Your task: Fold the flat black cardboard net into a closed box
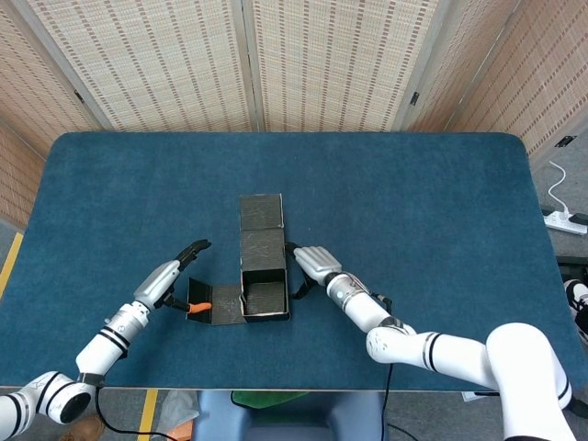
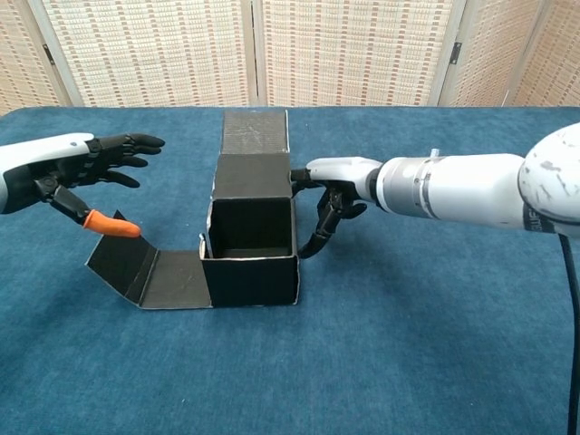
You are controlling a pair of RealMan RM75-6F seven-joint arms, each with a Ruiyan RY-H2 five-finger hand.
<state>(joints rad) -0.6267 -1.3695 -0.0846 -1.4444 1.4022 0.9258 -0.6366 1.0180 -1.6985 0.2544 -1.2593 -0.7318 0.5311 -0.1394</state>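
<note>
Chest view: black cardboard box (image 2: 249,258) stands half-formed, top open, lid flap back; right hand (image 2: 331,186) touches its side, left hand (image 2: 77,168) spread, empty.

A large table (image 1: 413,193) with a dark blue, carpet-like cover fills most of both views; its corners are rounded. Behind it, at twelve o'clock, stands a folding screen (image 1: 322,60) of woven beige panels in pale frames, and the chest view shows the same panels (image 2: 353,50) along the far edge. At three o'clock of the head view, on the floor, lies a white power strip (image 1: 568,220) with a white cable (image 1: 555,186) going up from it. At seven o'clock, a yellow line (image 1: 11,264) runs on the grey floor beside the table.
</note>
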